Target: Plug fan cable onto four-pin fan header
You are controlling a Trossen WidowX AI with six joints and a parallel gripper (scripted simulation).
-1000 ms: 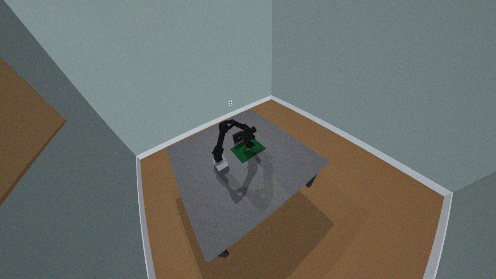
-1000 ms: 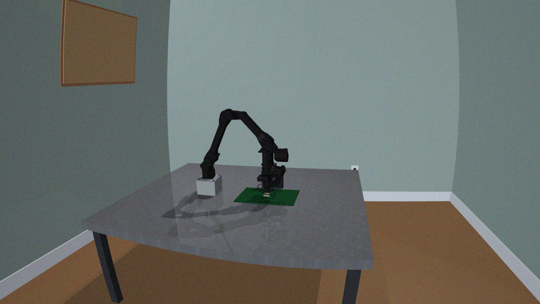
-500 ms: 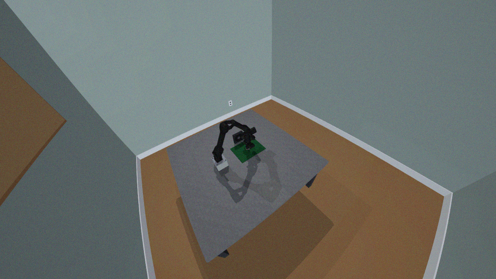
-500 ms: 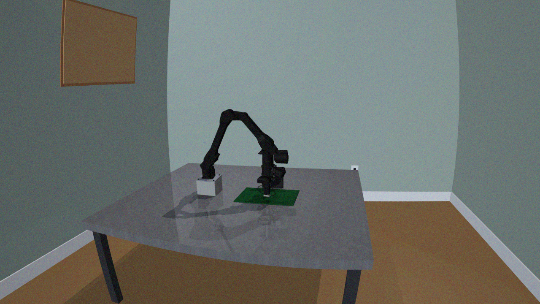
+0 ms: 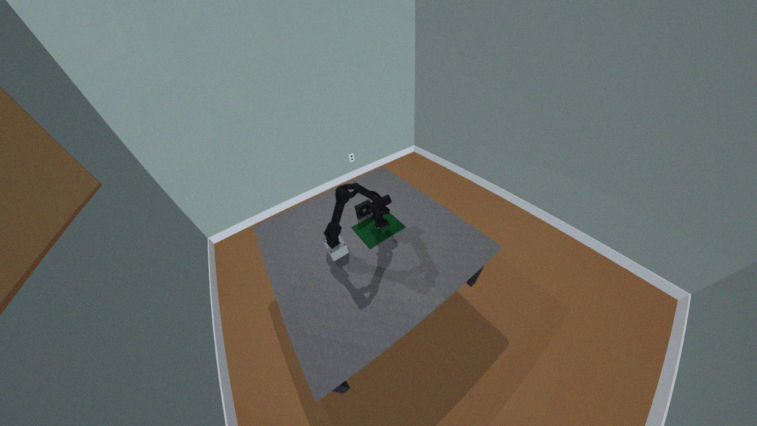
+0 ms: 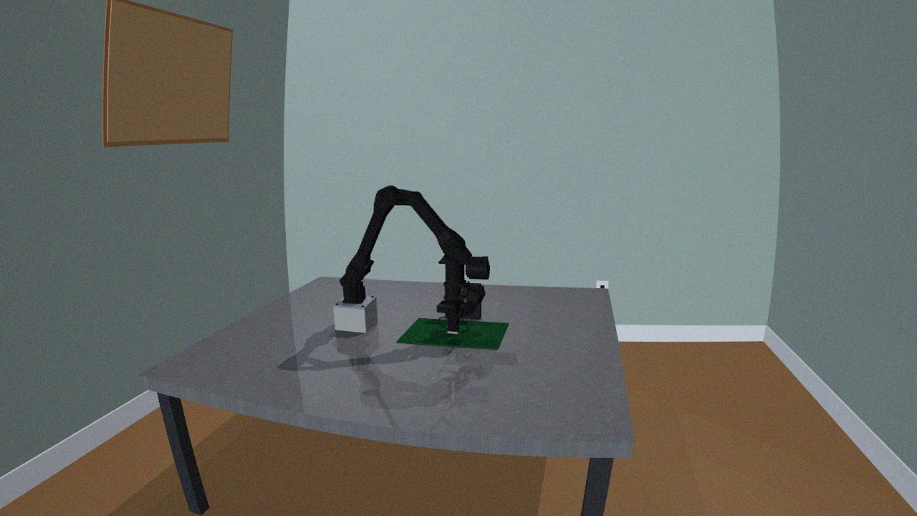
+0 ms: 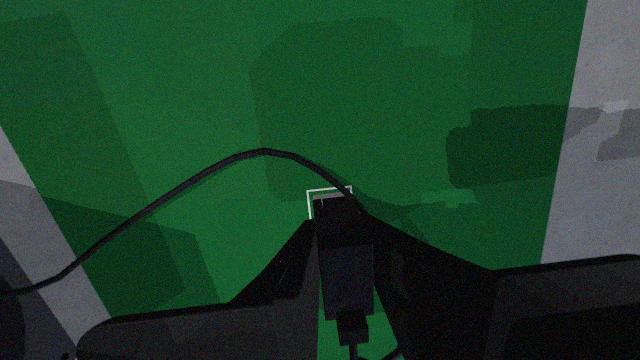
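Observation:
The green board [image 5: 370,242] [image 6: 488,341] [image 7: 175,75] lies on the table. My gripper [image 5: 380,224] [image 6: 452,327] [image 7: 336,226] points straight down at its middle and is shut on the black plug [image 7: 346,280], one finger on each side. The plug is low over the header [image 7: 327,197], which shows only as a thin pale strip inside a white printed outline [image 7: 308,202]. The plug and fingers hide the rest of the header, so I cannot tell whether it is fully seated. The black cable [image 7: 200,173] arches from the plug to the left.
The black square fan [image 5: 363,210] [image 6: 475,309] stands upright behind the board, close beside my wrist. The arm's white base block [image 5: 337,250] [image 6: 350,317] stands on the grey table [image 5: 317,328] [image 6: 243,385] to the left of the board.

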